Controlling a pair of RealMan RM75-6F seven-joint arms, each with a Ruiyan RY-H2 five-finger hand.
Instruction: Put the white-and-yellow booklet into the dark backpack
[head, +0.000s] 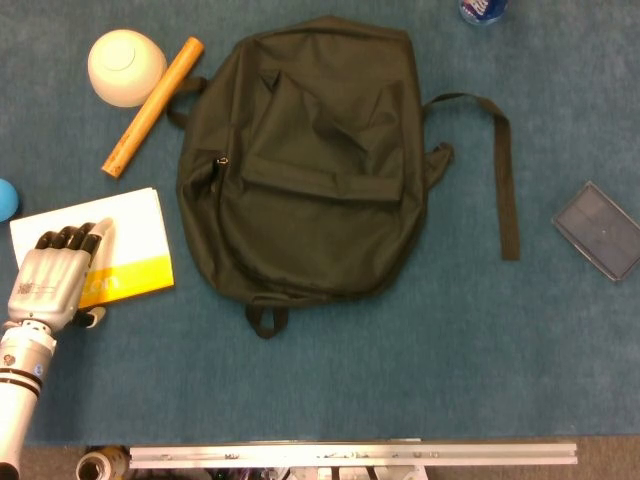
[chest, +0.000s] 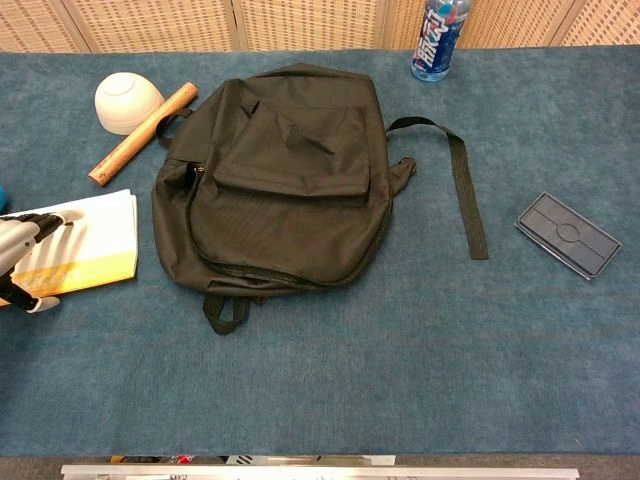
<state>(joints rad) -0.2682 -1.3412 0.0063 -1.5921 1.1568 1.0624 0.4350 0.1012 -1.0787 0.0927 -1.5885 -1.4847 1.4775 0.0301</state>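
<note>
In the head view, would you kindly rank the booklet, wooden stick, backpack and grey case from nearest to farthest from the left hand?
From the left hand:
1. Booklet, directly beneath it.
2. Wooden stick, farther back.
3. Backpack, centre.
4. Grey case, far right.

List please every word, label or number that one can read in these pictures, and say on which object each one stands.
Booklet: white print on the yellow band, mostly hidden under the left hand; what shows is unreadable.
Bottle: white characters on the blue label, too blurred to read.
Backpack, bowl, wooden stick, grey tray: no text visible.
</note>
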